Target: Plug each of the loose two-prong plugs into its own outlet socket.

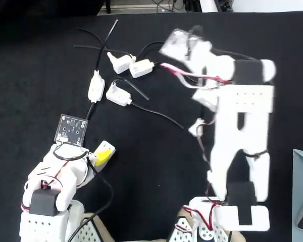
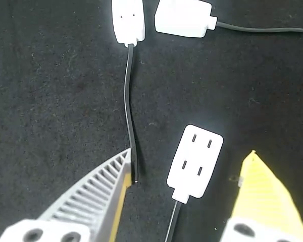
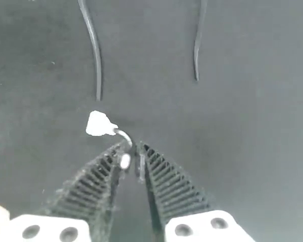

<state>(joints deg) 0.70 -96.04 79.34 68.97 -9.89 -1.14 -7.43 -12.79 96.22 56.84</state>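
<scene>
left fingers (image 2: 98,194) spread, empty, over socket (image 2: 195,160) | right fingers (image 3: 171,186) pinching plug cord (image 3: 123,137) | risk: plug (image 3: 97,124) dangles, prongs misalign

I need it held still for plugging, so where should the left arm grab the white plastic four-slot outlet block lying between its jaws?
Probably the two long side walls of the white plastic four-slot outlet block, coming down from above, jaws astride it. It lies flat, slots up, so those walls are free, and its thin black cord leaves a short end.

Black cloth covers the table (image 1: 35,91), pale floor (image 1: 136,8) beyond
</scene>
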